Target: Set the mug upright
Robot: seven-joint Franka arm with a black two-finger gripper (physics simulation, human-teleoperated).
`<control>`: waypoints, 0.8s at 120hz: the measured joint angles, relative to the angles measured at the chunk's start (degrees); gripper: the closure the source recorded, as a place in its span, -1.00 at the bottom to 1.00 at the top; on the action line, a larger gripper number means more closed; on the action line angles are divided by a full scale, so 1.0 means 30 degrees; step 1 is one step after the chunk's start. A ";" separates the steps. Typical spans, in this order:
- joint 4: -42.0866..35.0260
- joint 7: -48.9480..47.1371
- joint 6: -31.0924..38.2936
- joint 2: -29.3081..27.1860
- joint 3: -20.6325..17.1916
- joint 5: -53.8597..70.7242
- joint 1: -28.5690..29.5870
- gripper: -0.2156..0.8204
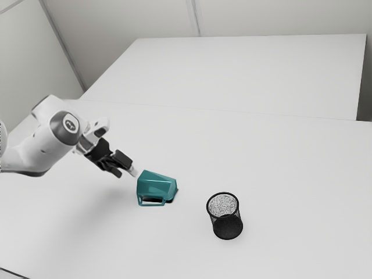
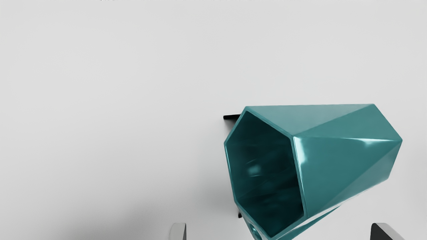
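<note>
Your bench (image 1: 290, 168) was a broad, pale, plain surface running across most of the exterior view, with a thin seam crossing it and a further pale panel (image 1: 250, 72) stretching back beyond that line toward the rear wall. The back wall (image 1: 116, 17) was light grey, with a narrow upright strip (image 1: 194, 17) near its middle, and a side wall (image 1: 32, 52) stood at the exterior view's left, a dark slanting edge marking its border. Beyond the far panel's edge at the exterior view's right, you had a patch of dark. Soft grey shadow spread over the bench below your arm (image 1: 43, 142), which reached in from the exterior view's left. On that surface your teal mug (image 1: 158, 183) lay on its side, its mouth turned toward your arm and its handle (image 1: 152, 202) low against the bench. Farther toward the exterior view's right, a black mesh cup (image 1: 227, 228) stood upright, apart from the mug. Your pincer (image 1: 127, 172) was released, its two fingers (image 2: 179, 232) spread wide, near the mug's mouth, with the mug ungripped. In the wrist view you could look into the mug's dark, faceted inside, and its glossy sides caught small bright highlights.
</note>
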 joint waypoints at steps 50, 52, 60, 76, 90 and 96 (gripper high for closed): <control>-0.0382 0.2757 -0.0151 0.0886 0.0000 -0.4593 0.0064 -0.58; -0.0384 0.2838 -0.0190 0.0903 0.0000 -0.4720 0.0071 -0.58; -0.0388 0.3158 -0.0357 0.0997 0.0000 -0.5264 0.0102 -0.58; -0.0320 0.3823 -0.0802 0.1437 0.0000 -0.6490 0.0188 -0.58; -0.0279 0.4341 -0.1159 0.1784 0.0000 -0.7285 0.0184 -0.58; -0.0257 0.4544 -0.1355 0.1889 0.0000 -0.7623 0.0133 -0.58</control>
